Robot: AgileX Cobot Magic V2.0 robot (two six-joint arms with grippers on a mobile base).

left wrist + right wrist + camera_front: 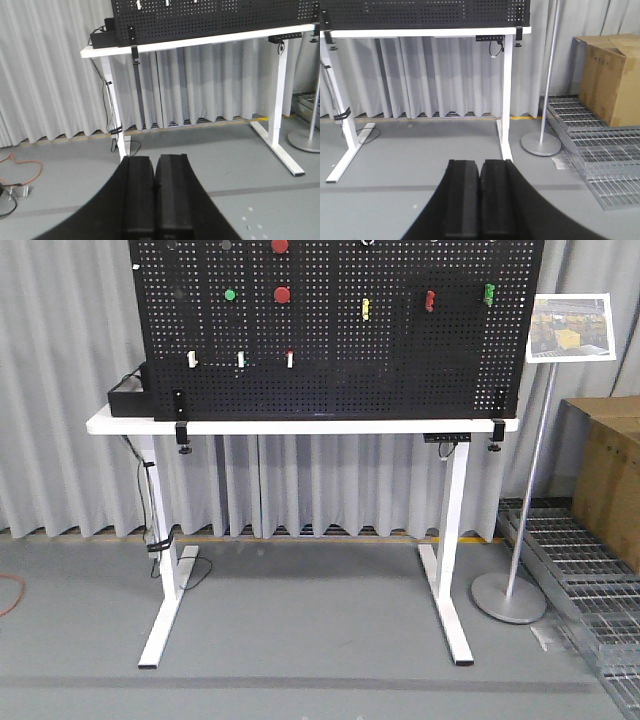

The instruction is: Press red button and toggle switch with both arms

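Note:
A black pegboard (330, 380) stands on a white table (120, 423). Two round red buttons sit on it, one (283, 293) left of centre and one (280, 245) cut by the top edge; I cannot tell which is the larger red button. Below them is a row of three small white toggle switches (241, 360), also at the top of the left wrist view (166, 2). My left gripper (155, 161) is shut and empty, low over the floor, far from the board. My right gripper (480, 164) is likewise shut and empty. The front view shows neither arm.
A green button (230, 295) and yellow (366, 308), red (430, 300) and green (489, 292) handles are on the board. A black box (130, 395) sits at the table's left end. At right are a sign stand (508, 597), a cardboard box (610, 80) and floor grating (600, 150).

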